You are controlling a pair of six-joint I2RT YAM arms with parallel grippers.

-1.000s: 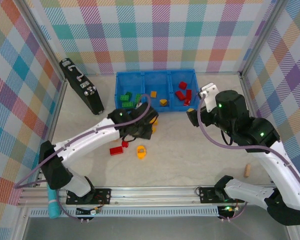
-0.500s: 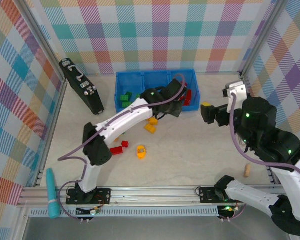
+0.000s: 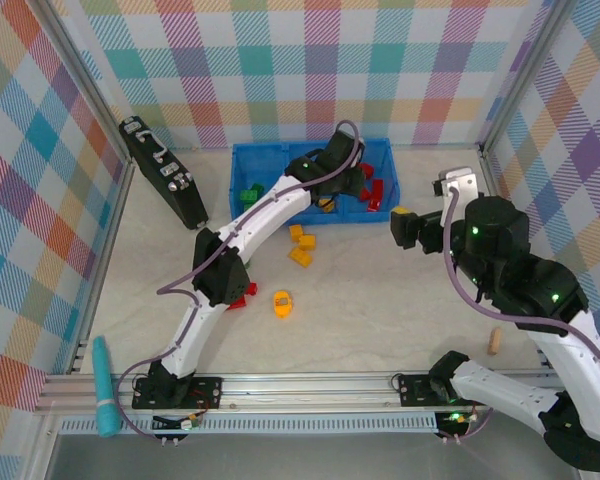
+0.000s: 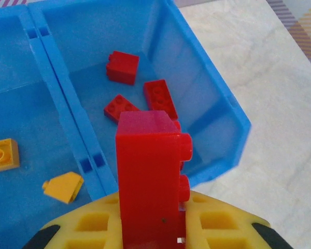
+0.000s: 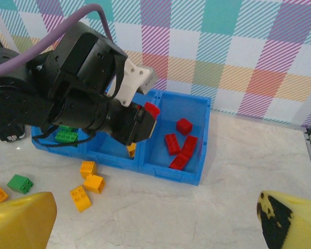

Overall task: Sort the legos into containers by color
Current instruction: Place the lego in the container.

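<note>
At 12 o'clock on the surface (image 3: pixel 380 300), over the right compartment of the blue tray (image 4: pixel 217 122), a red brick (image 4: pixel 150 171) is gripped upright by the fingers of the left gripper (image 4: pixel 153 228) — release is best made clear of the divider. Red bricks (image 4: pixel 160 98) lie inside, yellow bricks (image 4: pixel 2 154) in the middle, green bricks (image 5: pixel 66 136) left. The fingers of the right gripper (image 5: pixel 153 223) are spread wide — nothing is held.

place: robot test cell, lab rig | walls: plaid-printed panels (image 3: pixel 320 70) boxing in a pale tabletop (image 3: pixel 380 310) | frame: aluminium rail (image 3: pixel 310 385) along near edge — arm bases (image 3: pixel 175 388) bolted on
</note>
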